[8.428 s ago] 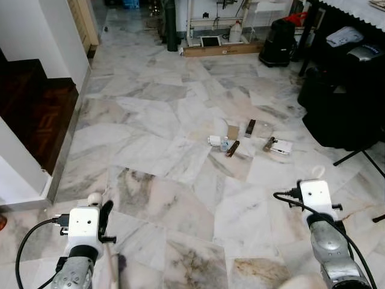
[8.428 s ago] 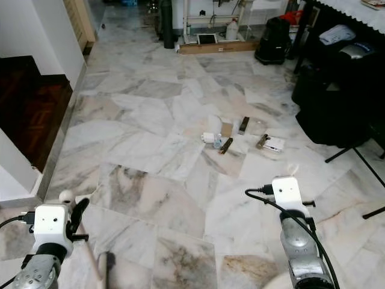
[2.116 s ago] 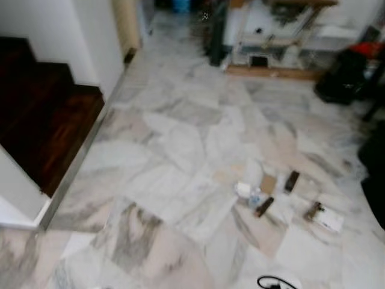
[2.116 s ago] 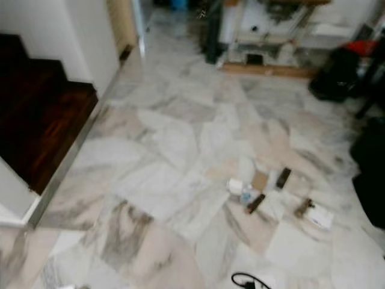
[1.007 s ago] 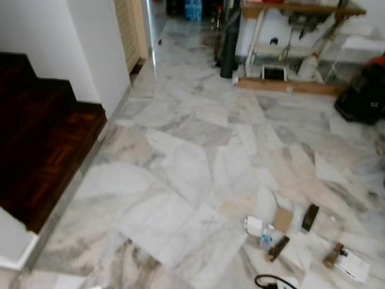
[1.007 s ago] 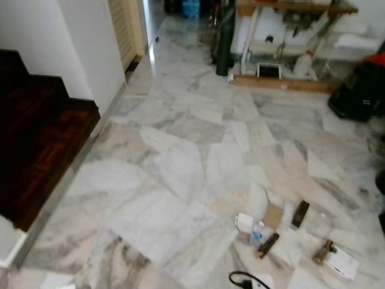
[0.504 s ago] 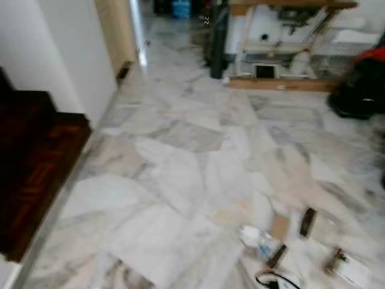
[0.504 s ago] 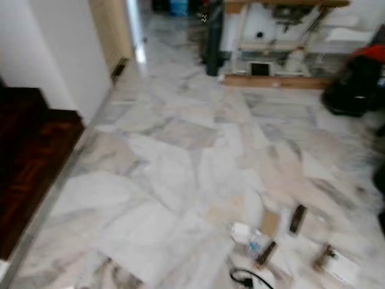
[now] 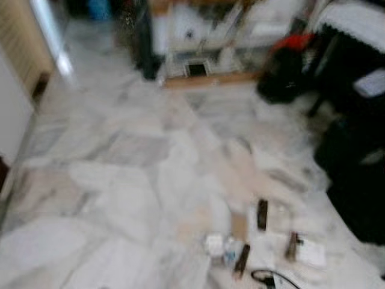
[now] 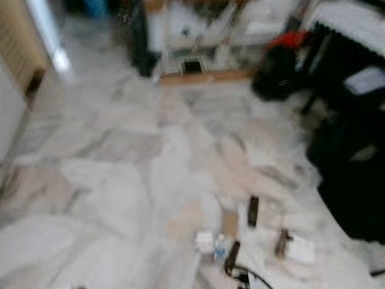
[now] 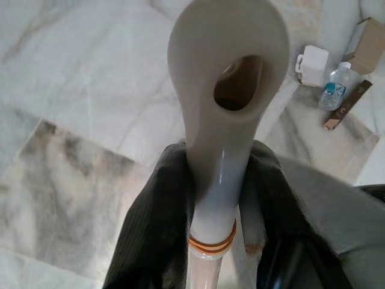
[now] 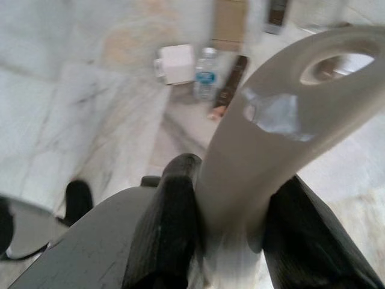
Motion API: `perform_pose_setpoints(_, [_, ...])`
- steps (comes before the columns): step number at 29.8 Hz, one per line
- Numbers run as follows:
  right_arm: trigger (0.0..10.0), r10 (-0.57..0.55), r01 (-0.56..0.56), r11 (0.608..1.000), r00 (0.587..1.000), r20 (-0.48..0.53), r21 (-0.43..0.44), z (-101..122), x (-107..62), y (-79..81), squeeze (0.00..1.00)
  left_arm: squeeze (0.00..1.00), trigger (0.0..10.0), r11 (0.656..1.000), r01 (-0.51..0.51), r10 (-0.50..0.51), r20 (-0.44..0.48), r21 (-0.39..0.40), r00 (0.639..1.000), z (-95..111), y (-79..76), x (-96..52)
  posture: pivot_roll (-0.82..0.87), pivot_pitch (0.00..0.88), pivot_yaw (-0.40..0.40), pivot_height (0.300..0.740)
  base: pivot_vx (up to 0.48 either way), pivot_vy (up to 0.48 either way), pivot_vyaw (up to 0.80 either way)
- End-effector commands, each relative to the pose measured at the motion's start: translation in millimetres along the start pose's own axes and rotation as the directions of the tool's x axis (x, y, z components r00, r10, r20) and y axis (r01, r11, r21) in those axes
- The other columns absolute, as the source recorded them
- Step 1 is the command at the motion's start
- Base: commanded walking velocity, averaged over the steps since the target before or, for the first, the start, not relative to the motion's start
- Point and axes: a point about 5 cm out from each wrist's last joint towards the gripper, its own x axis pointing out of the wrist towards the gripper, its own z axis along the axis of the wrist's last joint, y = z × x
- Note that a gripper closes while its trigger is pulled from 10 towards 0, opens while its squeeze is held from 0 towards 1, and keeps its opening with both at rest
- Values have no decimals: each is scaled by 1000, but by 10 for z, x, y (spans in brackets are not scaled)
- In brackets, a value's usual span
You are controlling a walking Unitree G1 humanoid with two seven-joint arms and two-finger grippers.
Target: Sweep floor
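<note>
While the head view has swung right and blurred, litter [image 9: 240, 253] lies ahead on marble (approach underway). Left gripper [image 11: 216, 198] clenches broom handle [image 11: 225, 90]; right gripper [image 12: 231, 223] clenches dustpan handle [image 12: 289, 120].

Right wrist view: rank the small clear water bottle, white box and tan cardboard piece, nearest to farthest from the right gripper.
The right gripper is clamped on a cream hooked handle.
1. Small clear water bottle with blue label, past the handle.
2. White box, beside the bottle; nearly tied.
3. Tan cardboard piece, clearly beyond both.
</note>
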Motion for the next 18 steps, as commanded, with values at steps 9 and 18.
perform_pose_setpoints(9, [10000, -16, 16, 1000, 999, -35, 18, -106, -36, -42, 0, 0, 10000, 999, 34, -34, -39, -9, 999, -108, -109, -3, 24, 91, -27, 740, 0, 0, -775])
perform_pose_setpoints(18, [10000, -16, 17, 1000, 999, -36, 20, -106, -36, -45, 0, 0, 10000, 999, 31, -32, -48, -8, 998, -107, -113, 4, 24, 85, -25, 740, 0, 0, -763])
